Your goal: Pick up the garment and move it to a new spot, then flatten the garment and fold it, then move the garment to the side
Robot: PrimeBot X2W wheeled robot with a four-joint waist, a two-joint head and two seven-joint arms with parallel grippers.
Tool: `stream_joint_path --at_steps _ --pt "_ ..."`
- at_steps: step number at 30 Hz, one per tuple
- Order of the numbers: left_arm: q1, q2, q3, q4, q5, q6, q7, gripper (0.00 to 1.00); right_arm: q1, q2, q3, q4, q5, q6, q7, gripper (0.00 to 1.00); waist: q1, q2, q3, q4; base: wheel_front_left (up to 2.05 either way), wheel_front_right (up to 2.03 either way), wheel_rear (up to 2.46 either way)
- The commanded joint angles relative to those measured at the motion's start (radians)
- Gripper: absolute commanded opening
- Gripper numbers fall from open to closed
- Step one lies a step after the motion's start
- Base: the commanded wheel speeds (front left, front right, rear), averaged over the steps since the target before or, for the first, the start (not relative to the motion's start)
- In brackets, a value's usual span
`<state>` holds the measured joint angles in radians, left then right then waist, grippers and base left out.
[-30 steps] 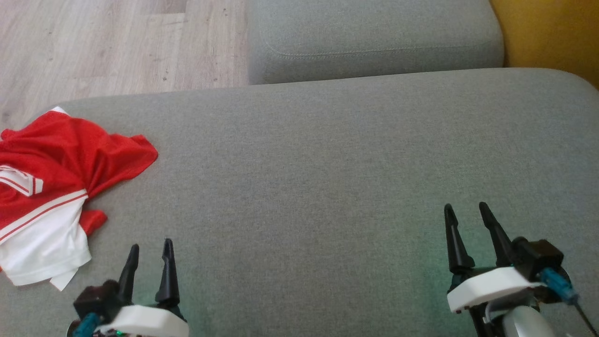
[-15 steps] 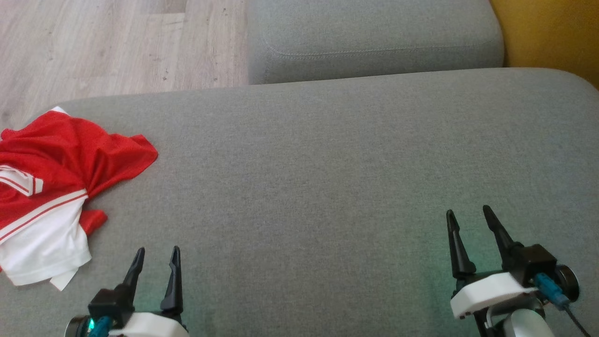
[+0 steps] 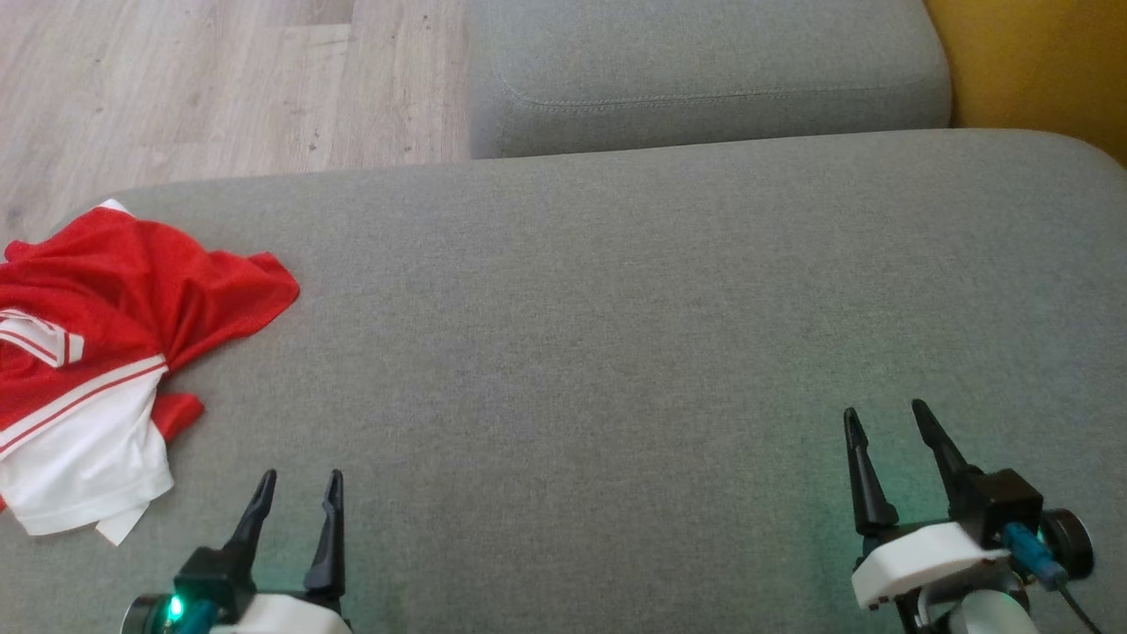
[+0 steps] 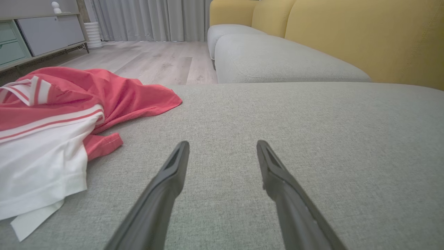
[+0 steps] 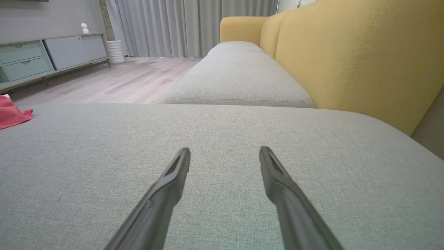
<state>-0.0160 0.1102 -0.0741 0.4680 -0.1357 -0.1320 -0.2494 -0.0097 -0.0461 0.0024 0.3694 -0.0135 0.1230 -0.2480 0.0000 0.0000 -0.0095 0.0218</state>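
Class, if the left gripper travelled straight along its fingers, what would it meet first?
Probably nothing: the left gripper points across the bare grey cushion, and the garment lies off to its left. Depth is unclear.

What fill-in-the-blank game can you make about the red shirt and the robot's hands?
1. The garment is red and ____.
2. It lies crumpled on the grey cushion, on the robot's ____ side.
3. The left hand and the right hand are both ____, holding nothing.
Missing words: white; left; open.
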Motion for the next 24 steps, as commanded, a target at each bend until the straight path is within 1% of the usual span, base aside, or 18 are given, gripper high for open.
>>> stream_joint_path --at_steps 1,6,16,20,24 --pt "-0.052 0.015 0.036 -0.023 -0.012 0.002 -0.012 1.00 -0.026 -0.004 0.020 -0.024 0.014 0.008 -0.014 1.00 0.0000 0.0000 0.000 0.000 0.00 0.00 0.00" --pt "-0.054 0.011 0.048 -0.019 -0.039 0.002 -0.012 1.00 -0.026 -0.004 0.026 -0.016 0.034 0.008 -0.014 1.00 0.0000 0.0000 -0.001 -0.001 0.00 0.00 0.00" --pt "-0.059 0.013 0.038 -0.014 -0.050 0.002 -0.012 1.00 -0.024 -0.004 0.029 -0.015 0.037 0.008 -0.014 1.00 0.0000 0.0000 -0.006 0.006 0.00 0.00 0.00" --pt "-0.063 0.011 0.022 -0.014 -0.054 0.002 -0.012 1.00 -0.013 -0.004 0.026 -0.022 0.031 0.008 -0.014 1.00 0.0000 0.0000 -0.013 0.036 0.00 0.00 0.00" --pt "-0.063 0.014 0.021 -0.015 -0.064 0.001 -0.012 1.00 -0.007 -0.004 0.034 -0.032 0.033 0.008 -0.014 1.00 0.0000 0.0000 -0.021 0.095 0.00 0.00 0.00"
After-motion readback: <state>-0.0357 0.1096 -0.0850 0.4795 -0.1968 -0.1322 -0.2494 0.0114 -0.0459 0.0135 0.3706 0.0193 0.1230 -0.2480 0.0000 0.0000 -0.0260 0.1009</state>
